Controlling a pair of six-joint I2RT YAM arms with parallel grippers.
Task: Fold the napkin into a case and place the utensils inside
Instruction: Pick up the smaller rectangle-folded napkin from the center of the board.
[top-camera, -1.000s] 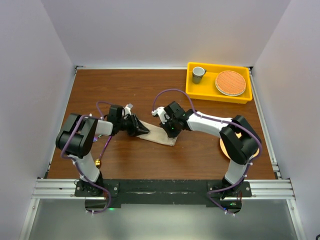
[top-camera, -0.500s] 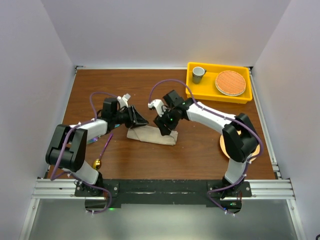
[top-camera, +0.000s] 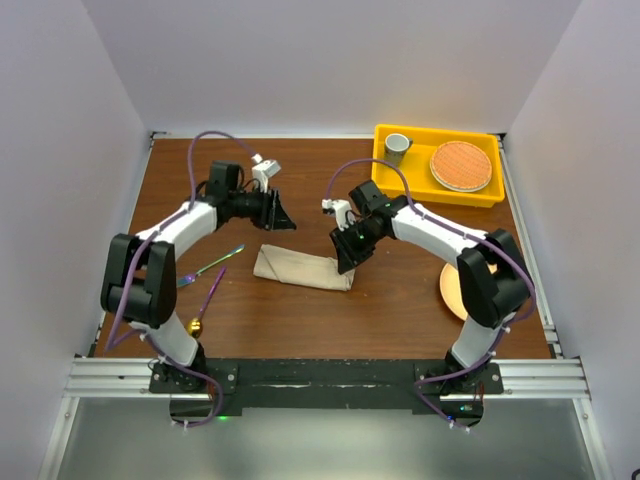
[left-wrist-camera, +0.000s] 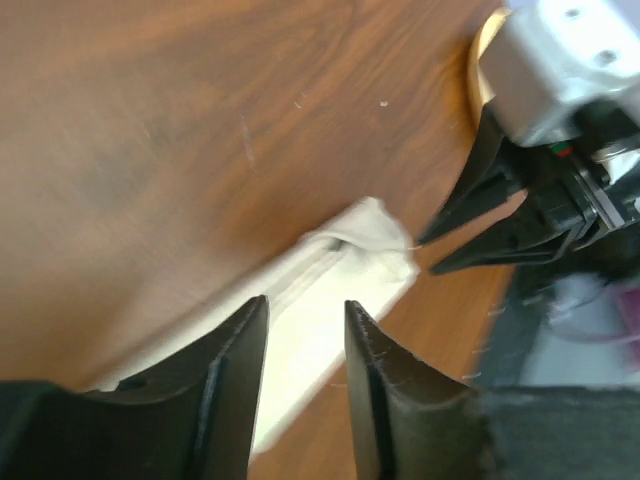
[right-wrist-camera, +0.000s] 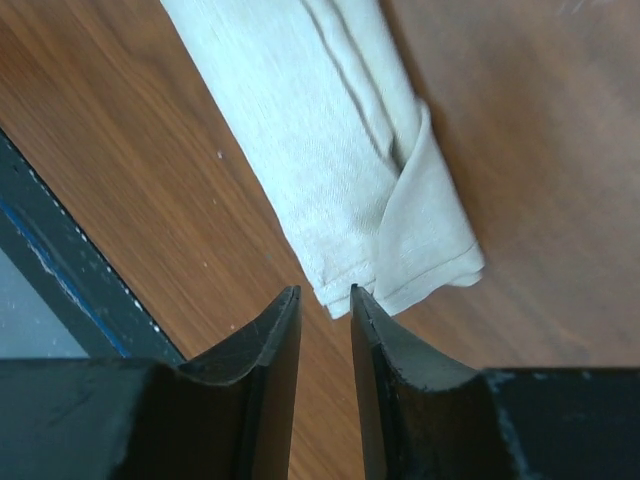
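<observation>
a folded beige cloth napkin (top-camera: 303, 268) lay flat. left end effector (top-camera: 281, 219), at its eleven o'clock, stood apart and empty. right end effector (top-camera: 347, 263), at three, likewise.

The folded napkin (top-camera: 303, 269) lay near the middle of the table (top-camera: 320, 165), its long side running left to right. To its left lay the fork (top-camera: 212, 266), slanted. The spoon (top-camera: 208, 298) lay close beside the fork, nearer the front edge, and both were apart from the cloth. The left gripper (top-camera: 285, 222) hung behind the napkin's left end, off the cloth. The right gripper (top-camera: 345, 265) hung over its right end. A plate (top-camera: 447, 290) sat at the right, partly hidden behind the right arm. In the far right corner stood a bin (top-camera: 435, 190), with a cup (top-camera: 397, 149) at its left and a round mat (top-camera: 461, 166) at its right.
</observation>
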